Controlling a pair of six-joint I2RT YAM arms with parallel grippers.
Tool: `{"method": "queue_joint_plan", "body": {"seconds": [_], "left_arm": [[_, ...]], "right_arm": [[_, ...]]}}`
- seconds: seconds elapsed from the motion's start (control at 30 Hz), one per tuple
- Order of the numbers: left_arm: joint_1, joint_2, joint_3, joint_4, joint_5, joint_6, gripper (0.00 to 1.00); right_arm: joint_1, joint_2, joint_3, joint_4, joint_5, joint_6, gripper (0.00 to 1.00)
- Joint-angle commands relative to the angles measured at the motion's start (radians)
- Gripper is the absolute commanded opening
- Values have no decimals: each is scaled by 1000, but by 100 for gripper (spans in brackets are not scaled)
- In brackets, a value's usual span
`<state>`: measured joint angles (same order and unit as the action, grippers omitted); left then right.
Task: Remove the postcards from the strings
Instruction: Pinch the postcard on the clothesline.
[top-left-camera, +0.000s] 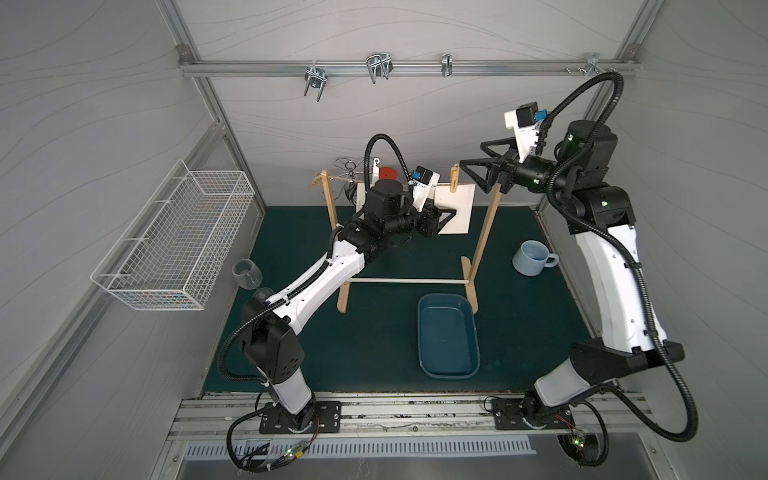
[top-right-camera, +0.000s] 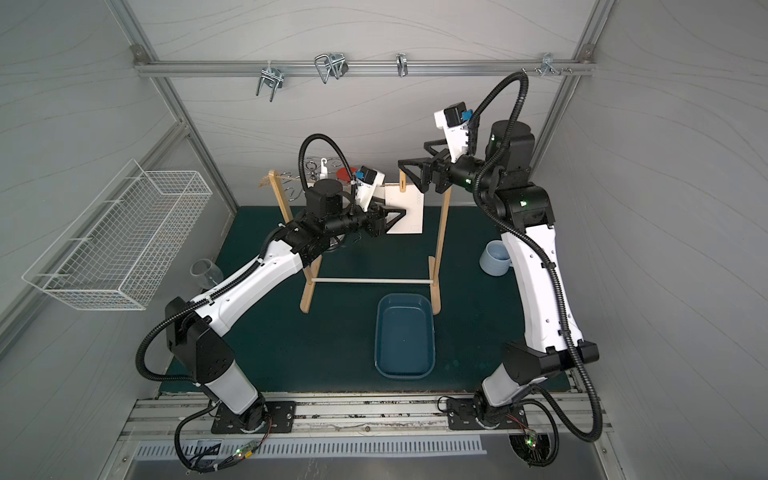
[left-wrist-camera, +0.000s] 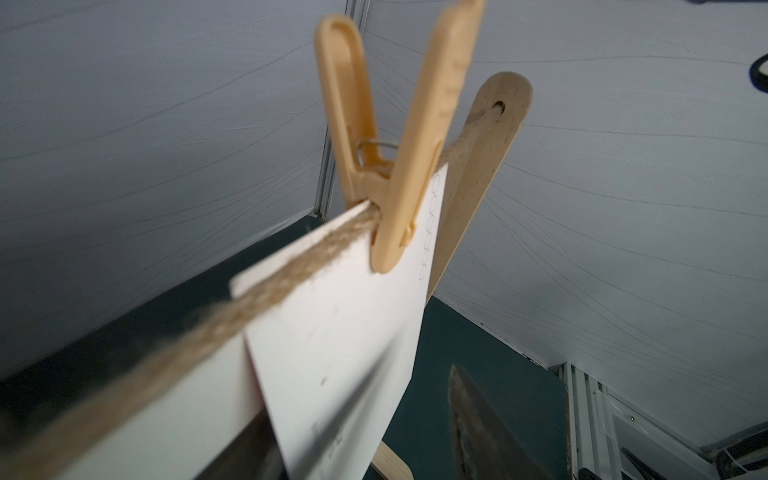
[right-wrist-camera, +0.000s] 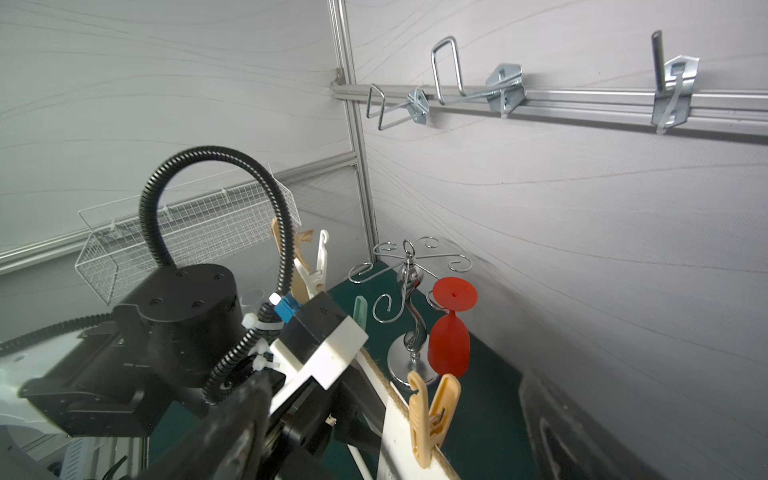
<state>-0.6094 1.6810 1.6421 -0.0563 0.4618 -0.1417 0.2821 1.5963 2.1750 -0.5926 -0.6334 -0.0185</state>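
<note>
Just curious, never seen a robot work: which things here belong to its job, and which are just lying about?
Job: postcard, jute twine, tan clothespeg, wooden frame.
Lying about: blue mug, wire basket, red goblet, clear glass, metal stand.

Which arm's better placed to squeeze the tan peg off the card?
Right, I'd say: the right gripper, open, is up beside the tan clothespeg; the left gripper is lower, straddling the postcard.
</note>
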Motion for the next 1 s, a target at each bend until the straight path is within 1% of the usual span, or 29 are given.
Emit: {"method": "queue_joint_plan", "body": {"seconds": [0.0,0.23,0.7,0.83,0.97], "left_arm": [[5,11,22,62,30,-11,53],[8,12,7,75,51,-19,50],[10,-5,-67,104,77,-52,49],[10,-9,-68,115,78,-54,39],[14,-9,-66,116,87,-55,27]], "right_arm": [[4,26,44,-55,-26,-36,94],[4,55,60,-57,-39,-32,95],[3,75,85,-57,-47,-27,95],[4,78,83,-59,-51,-29,95],[4,85,87,-64,-51,-35,95]]}}
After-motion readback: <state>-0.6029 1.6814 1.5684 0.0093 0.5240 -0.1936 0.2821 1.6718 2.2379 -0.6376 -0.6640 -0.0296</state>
